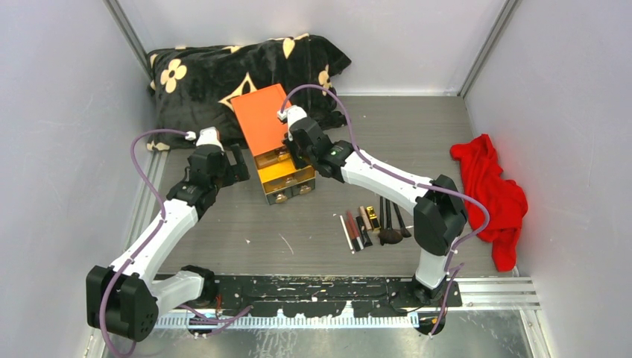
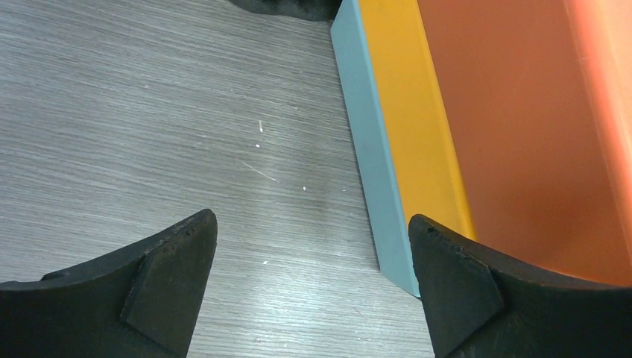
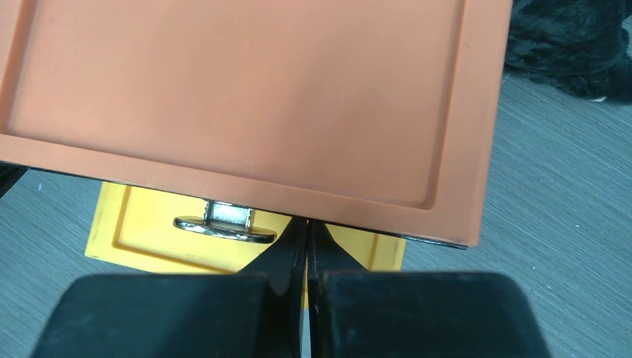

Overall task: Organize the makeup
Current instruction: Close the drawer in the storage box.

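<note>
The makeup point(image 1: 373, 224) lies loose on the table right of centre: black brushes point(image 1: 389, 222) with fluffy heads and thin red, black and gold tubes point(image 1: 359, 227), side by side. No gripper is near it. My left gripper point(image 1: 232, 165) stands open by the left side of the orange-topped box point(image 1: 258, 118). In the left wrist view that gripper point(image 2: 313, 224) has only bare table between its fingers point(image 2: 171, 283), and the box's blue-grey side wall point(image 2: 373, 149) is just inside the right finger. My right gripper point(image 3: 305, 224) is shut and empty. Its tips are at the front of the orange top tier, just right of the metal handle point(image 3: 223, 224).
The box's yellow tier sticks out toward me under the orange tier point(image 3: 253, 97). A black flower-patterned cushion point(image 1: 223, 67) lies behind the box. A red cloth point(image 1: 492, 194) is heaped by the right wall. White walls enclose the table on three sides.
</note>
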